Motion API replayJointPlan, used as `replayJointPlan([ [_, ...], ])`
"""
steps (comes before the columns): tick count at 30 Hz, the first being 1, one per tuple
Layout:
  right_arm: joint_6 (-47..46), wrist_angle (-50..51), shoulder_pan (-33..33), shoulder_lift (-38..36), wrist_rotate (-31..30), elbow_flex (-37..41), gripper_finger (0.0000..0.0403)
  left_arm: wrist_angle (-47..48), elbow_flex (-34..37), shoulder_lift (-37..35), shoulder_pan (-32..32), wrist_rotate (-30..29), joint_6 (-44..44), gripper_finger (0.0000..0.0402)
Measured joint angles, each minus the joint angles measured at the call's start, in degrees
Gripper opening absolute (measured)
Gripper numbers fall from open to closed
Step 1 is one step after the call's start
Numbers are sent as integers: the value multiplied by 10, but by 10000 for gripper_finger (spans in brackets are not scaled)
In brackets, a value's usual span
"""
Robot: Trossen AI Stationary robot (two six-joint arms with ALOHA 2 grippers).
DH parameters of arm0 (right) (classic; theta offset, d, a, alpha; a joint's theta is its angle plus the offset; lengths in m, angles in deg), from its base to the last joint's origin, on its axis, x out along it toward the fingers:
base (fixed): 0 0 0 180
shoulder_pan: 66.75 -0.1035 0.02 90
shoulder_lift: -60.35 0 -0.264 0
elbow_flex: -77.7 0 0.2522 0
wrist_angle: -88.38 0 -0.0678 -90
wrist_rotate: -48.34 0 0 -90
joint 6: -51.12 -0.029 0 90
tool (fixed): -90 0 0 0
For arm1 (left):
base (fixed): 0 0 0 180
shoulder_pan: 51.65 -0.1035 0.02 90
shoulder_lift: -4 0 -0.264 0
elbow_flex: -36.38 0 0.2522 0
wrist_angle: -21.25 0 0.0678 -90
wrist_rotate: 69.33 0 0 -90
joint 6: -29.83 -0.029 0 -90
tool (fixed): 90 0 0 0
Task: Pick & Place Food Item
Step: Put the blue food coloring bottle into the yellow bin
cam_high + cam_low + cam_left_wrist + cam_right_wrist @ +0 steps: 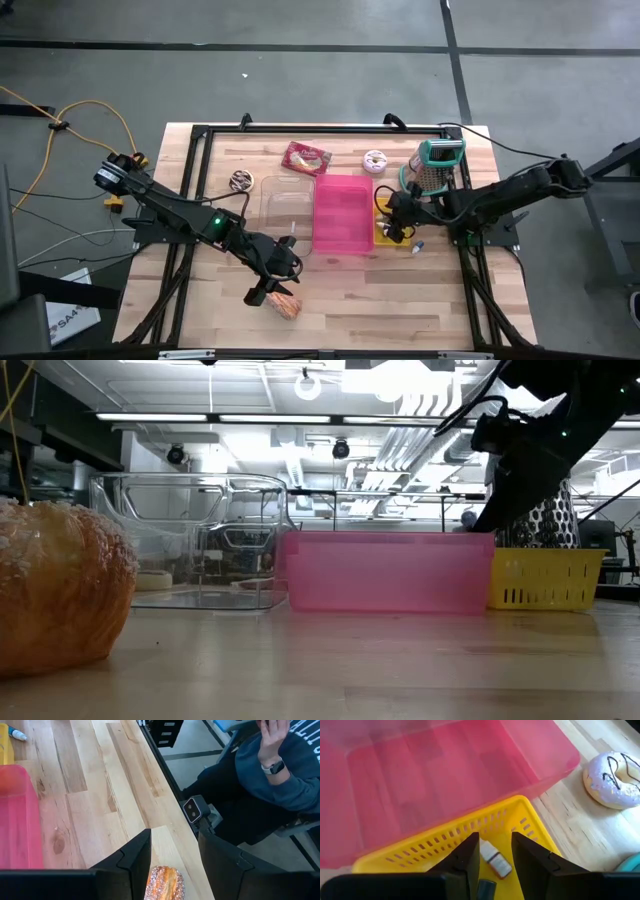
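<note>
At the far left of the high view, orange cables (pixel 85 110) lie looped on the grey floor beside the wooden table (pixel 340 310). The left arm reaches from the left edge toward the lower middle of the frame, where the left gripper (pixel 272 293) sits over a sugared pastry (pixel 285 306) near the table's front edge. In the left wrist view the two dark fingers (pixel 135 862) stand apart on either side of the pastry (pixel 165 883), its top showing between them; whether they press its sides I cannot tell. In the low view the pastry (pixel 60 592) fills the left side, resting on the wood.

Toward the centre stand a clear plastic box (pixel 285 205) and, touching its right side, a pink bin (pixel 343 214). Above them in the frame lie a chocolate donut (pixel 242 180), a red snack packet (pixel 306 158) and a white frosted donut (pixel 375 160).

Right of the pink bin is a yellow basket (pixel 386 238), with a metal grater (pixel 437 166) behind it. The right gripper (pixel 401 222) hangs over the basket; the right wrist view shows its fingers (pixel 470 852) slightly parted above a small white object (pixel 495 860) lying in the basket (pixel 445 842), apart from it. A small tube (pixel 417 245) lies just right of the basket.

A seated person (pixel 270 785) in a dark blue sweatshirt shows beyond the table's edge in the left wrist view.
</note>
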Motion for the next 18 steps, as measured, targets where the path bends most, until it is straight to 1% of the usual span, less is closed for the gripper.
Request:
replayJointPlan([
  [4, 0, -2, 0, 0, 7, 0, 100, 0, 0, 0, 0, 0, 0, 159],
  [7, 11, -4, 0, -4, 35, 0, 100, 0, 0, 0, 0, 0, 0, 159],
  [13, 58, -4, -6, -31, 151, 0, 100, 0, 0, 0, 0, 0, 0, 159],
  [16, 75, -2, -26, -52, 200, 0, 100, 0, 0, 0, 0, 0, 0, 159],
  [18, 87, -1, -44, -67, 221, 0, 100, 0, 0, 0, 0, 0, 0, 159],
])
